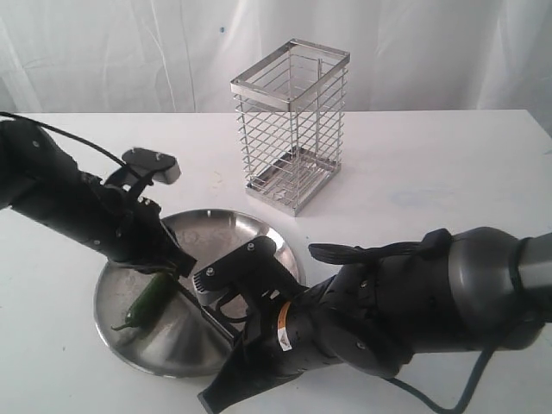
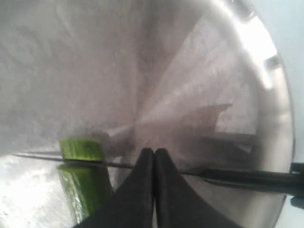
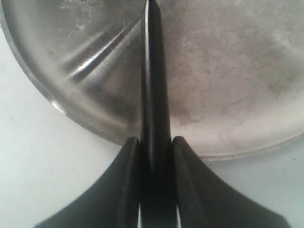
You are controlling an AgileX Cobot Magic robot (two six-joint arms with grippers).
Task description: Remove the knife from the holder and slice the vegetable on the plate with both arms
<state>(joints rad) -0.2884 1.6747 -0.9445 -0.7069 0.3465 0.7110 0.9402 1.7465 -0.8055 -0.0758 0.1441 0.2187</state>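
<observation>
Bench [image 1: 448, 164]: flat, white, matte surface spanning the full width of the exterior view; a faint greyish smudge [image 1: 405, 198] marks it right of centre. Backdrop [image 1: 129, 52]: white fabric curtain hung directly behind the bench's rear edge, with soft vertical folds and one small dark speck [image 1: 222, 30] near the top. Lighting: diffuse and even, with only soft shadows on the bench. No wall, floor or window can be made out.

White table [image 1: 448, 172] bears the plate [image 1: 250, 231] and the holder [image 1: 291, 125].
</observation>
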